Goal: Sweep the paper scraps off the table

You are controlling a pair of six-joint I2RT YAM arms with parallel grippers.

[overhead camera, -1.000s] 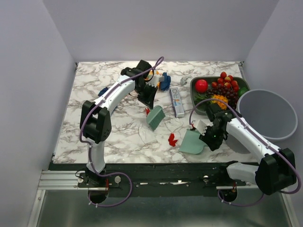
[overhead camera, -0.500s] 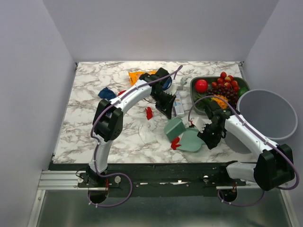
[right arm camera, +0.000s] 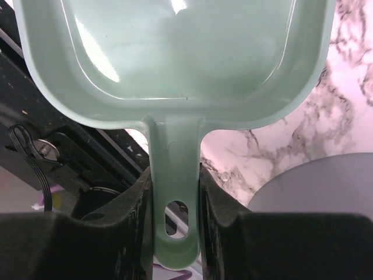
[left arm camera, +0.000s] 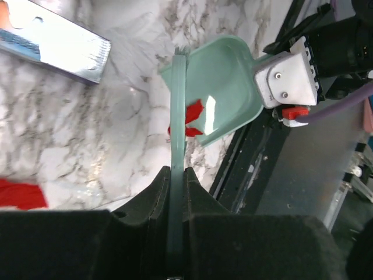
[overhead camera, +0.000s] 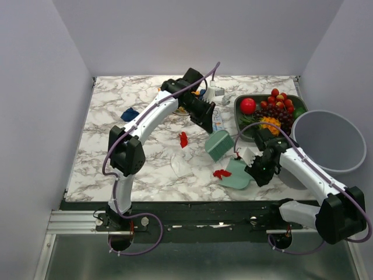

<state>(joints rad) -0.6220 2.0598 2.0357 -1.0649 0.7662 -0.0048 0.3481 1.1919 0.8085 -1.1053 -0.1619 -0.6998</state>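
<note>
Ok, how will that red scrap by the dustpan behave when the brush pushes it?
The red scrap looks thin and crumpled, so probably light and floppy. It may slide easily on the glossy table, or possibly flutter past the dustpan.

On the surface (overhead camera: 116, 157), the dustpan (overhead camera: 239, 175) in my right end effector (overhead camera: 253, 166) lay near the front edge, with the brush (overhead camera: 218, 144) in my left end effector (overhead camera: 208, 123) just behind and left of it. One paper scrap (overhead camera: 221, 173) sat at the dustpan's mouth; a second scrap (overhead camera: 183, 139) lay left of the brush, a third scrap (overhead camera: 128, 114) far left. The tray (overhead camera: 238, 108) stood behind the dustpan, the bin (overhead camera: 329, 140) to its right
</note>
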